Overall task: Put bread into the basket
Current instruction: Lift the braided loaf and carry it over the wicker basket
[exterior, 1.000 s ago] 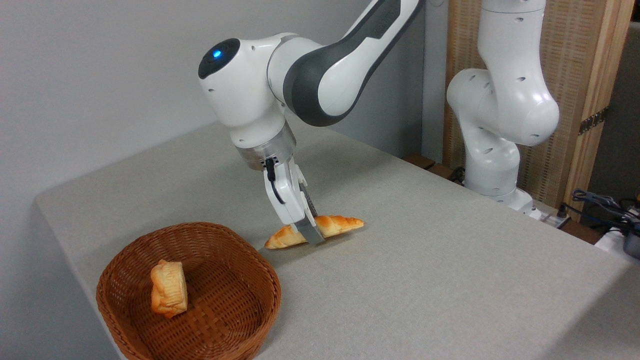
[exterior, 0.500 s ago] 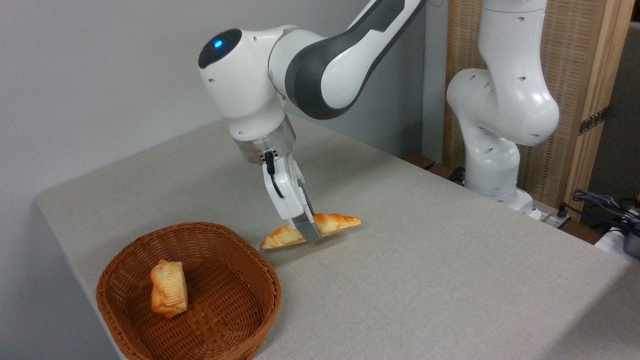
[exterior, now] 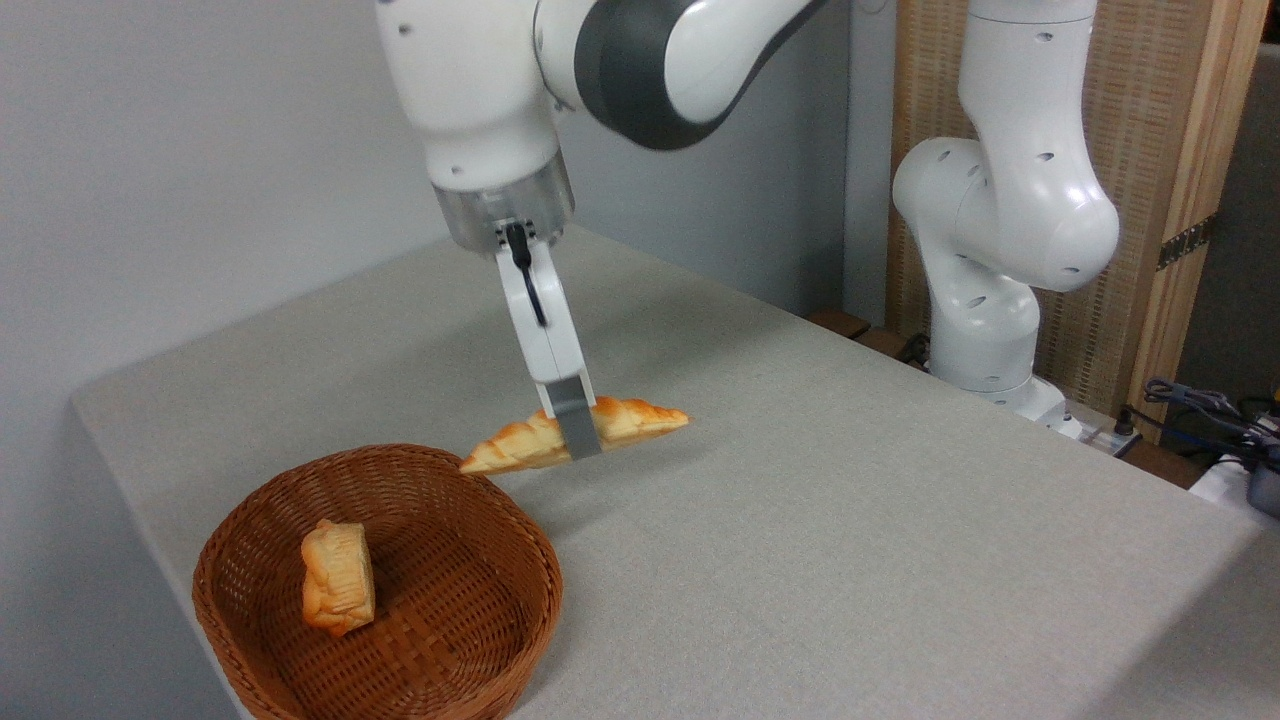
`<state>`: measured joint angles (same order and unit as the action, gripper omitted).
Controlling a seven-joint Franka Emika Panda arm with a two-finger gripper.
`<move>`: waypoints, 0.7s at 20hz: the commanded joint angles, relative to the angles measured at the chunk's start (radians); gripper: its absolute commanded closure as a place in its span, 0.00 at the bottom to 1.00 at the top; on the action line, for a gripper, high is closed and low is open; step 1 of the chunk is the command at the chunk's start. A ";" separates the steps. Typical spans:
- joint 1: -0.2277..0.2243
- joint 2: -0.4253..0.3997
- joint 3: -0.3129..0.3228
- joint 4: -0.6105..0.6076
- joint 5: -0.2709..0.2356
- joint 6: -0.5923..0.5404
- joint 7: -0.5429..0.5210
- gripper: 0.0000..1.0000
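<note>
The gripper (exterior: 578, 432) fingers (exterior: 578, 428) pinch the bread (exterior: 630, 420) mid-length, holding it clear of the worktop (exterior: 850, 520) beside the basket (exterior: 470, 600).

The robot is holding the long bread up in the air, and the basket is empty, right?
Not quite. The gripper does hold the long bread up off the table, but the basket is not empty: the camera view shows a small pale pastry already lying inside it.

hand (exterior: 577, 432) risen, bread (exterior: 575, 436) lifted off table (exterior: 850, 520), nearer basket (exterior: 300, 640)
</note>
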<state>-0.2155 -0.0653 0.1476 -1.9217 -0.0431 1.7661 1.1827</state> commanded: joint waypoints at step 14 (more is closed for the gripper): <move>-0.004 0.061 0.023 0.052 -0.033 0.389 -0.172 0.41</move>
<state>-0.2149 -0.0143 0.1623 -1.8830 -0.0485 2.1145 1.0345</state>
